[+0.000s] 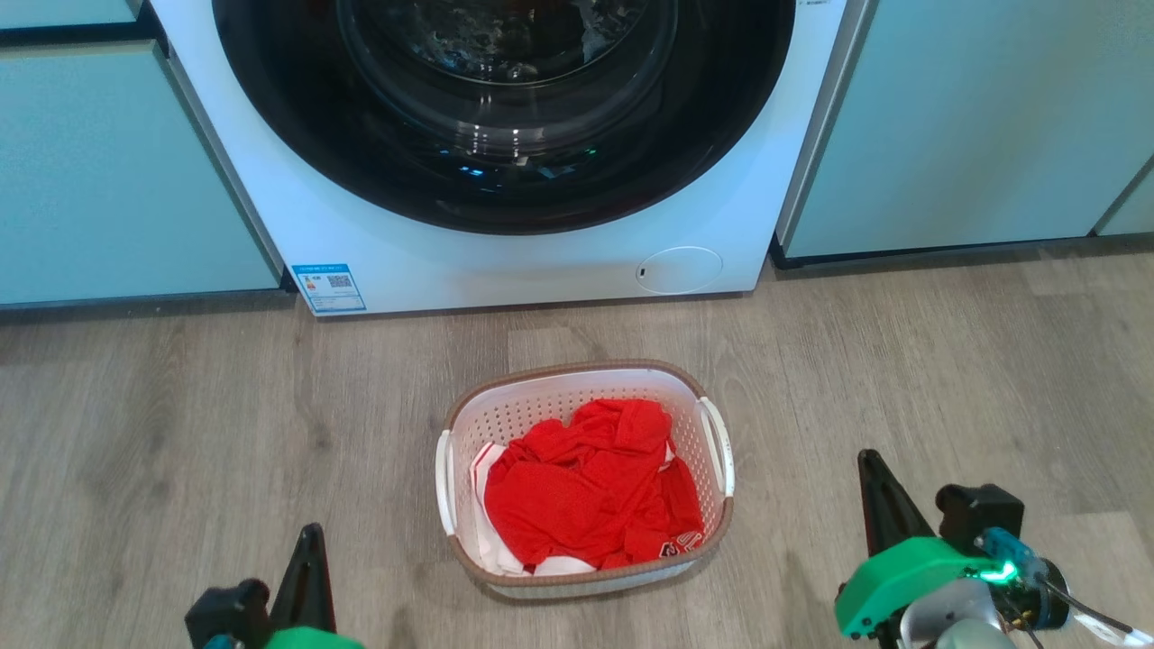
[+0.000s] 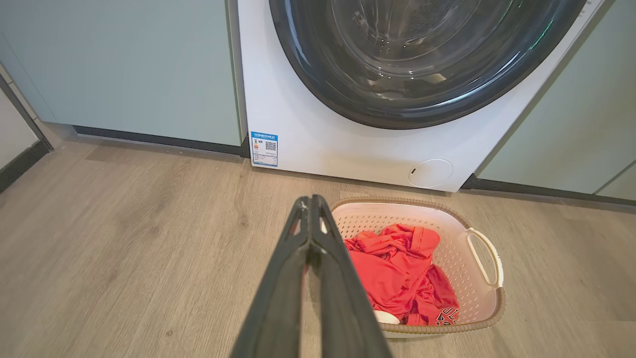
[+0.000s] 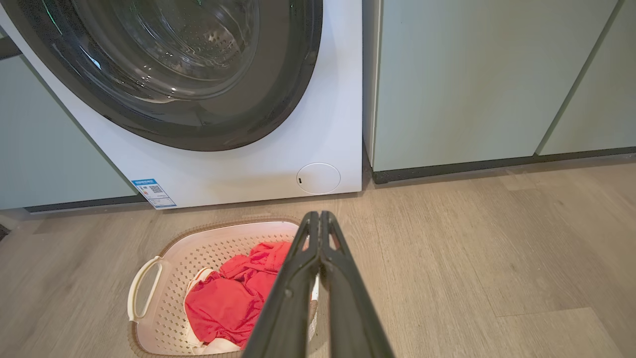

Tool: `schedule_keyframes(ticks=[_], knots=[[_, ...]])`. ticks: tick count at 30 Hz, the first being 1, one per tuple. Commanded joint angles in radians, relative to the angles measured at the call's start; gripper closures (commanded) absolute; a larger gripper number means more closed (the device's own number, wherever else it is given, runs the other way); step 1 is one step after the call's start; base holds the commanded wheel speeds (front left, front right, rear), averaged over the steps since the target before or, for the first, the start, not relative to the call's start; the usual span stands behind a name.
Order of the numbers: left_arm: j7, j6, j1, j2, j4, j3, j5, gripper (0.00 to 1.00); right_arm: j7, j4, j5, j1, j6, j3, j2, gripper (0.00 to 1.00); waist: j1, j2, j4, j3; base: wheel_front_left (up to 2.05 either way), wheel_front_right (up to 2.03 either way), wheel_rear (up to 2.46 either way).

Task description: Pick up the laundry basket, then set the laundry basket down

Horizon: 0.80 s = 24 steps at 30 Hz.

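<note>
1. Two grippers hang low over the wooden floor [image 1: 180, 433], one on each side of the laundry basket [image 1: 541, 410], and neither touches it. The left gripper [image 2: 310, 201] and the right gripper [image 3: 319, 219] each have their long dark fingers pressed together, holding nothing.
2. The laundry basket stands upright on the floor near its back edge, in front of the washing machine [image 1: 505, 266] and apart from it. Red clothing [image 1: 590, 487] lies heaped inside, with a little white cloth under it.
3. By my reading, the pick-up and set-down are done. The basket rests flat on the floor and both white side handles are free, the left handle [image 1: 444, 478] and the right handle [image 1: 718, 442].
4. The next move calls for each gripper to stay shut and draw back away from the basket.
5. The lift looks as if it needed both arms rising evenly. The plastic basket is probably light, and a lopsided pull could have tipped it and spilled the clothing toward one end.
</note>
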<state>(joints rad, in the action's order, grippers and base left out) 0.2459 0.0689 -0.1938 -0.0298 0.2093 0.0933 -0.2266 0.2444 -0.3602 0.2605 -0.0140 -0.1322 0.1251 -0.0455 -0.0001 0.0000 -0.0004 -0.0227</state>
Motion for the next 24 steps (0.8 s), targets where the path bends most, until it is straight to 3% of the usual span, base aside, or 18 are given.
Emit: schedule_keyframes(ticks=[1, 24], knots=[[-0.008, -0.010, 0.034, -0.008, -0.029, -0.007, -0.034, 1.00, -0.006, 0.035, 0.034, -0.036, 0.000, -0.008, -0.008, 1.00, 0.0001, 0.0000, 0.000, 0.001, 0.00, 0.00, 0.00], [-0.063, -0.046, 0.085, -0.020, -0.014, -0.031, -0.297, 1.00, -0.060, 0.050, 0.293, -0.047, 0.000, -0.036, -0.018, 1.00, 0.0001, 0.0000, 0.000, 0.004, 0.00, 0.00, 0.00]])
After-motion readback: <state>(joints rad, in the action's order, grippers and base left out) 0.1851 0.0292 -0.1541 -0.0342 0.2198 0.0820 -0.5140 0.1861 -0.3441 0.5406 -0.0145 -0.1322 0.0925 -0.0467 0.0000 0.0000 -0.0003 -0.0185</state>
